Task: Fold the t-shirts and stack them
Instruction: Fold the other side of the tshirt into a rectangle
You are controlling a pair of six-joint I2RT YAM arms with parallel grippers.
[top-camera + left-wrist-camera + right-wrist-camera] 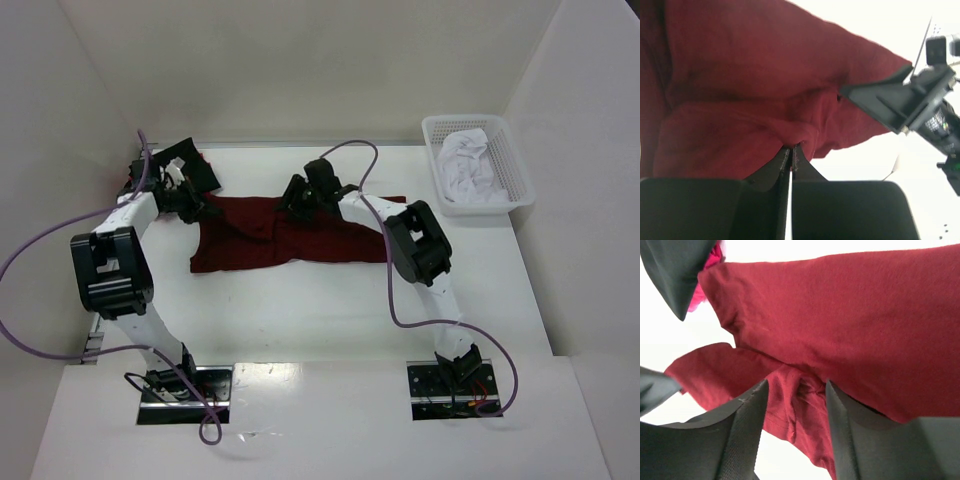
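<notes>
Two tools are engaged with one garment at the far-centre of the counter. The left tool [791, 147] has its fingers pressed fully together, pinching a small fold of the maroon t-shirt [765, 75] at their tips. The right tool [796, 385] stands with its fingers apart, astride a bunched ridge of the same cloth; the ridge lies between the fingers and is not clamped. In the top view the left tool [190, 205] sits at the garment's left end and the right tool [298, 195] at its far edge near the middle. The maroon t-shirt [290, 235] lies spread across part of the width of the counter, rumpled, with its near edge uneven. A black t-shirt [200, 170] lies at the far left corner, just beyond the left tool, and a pink t-shirt [707, 280] shows as a bright edge beside the maroon cloth in the right wrist view. The counter [330, 310] is plain white and matte, enclosed by white walls [300, 60] on three sides. A white mesh basket [515, 190] at the far right holds crumpled white cloth [470, 165]. Purple cables [40, 250] loop from both arms. A label on the right arm [940, 120] is too small to read.
</notes>
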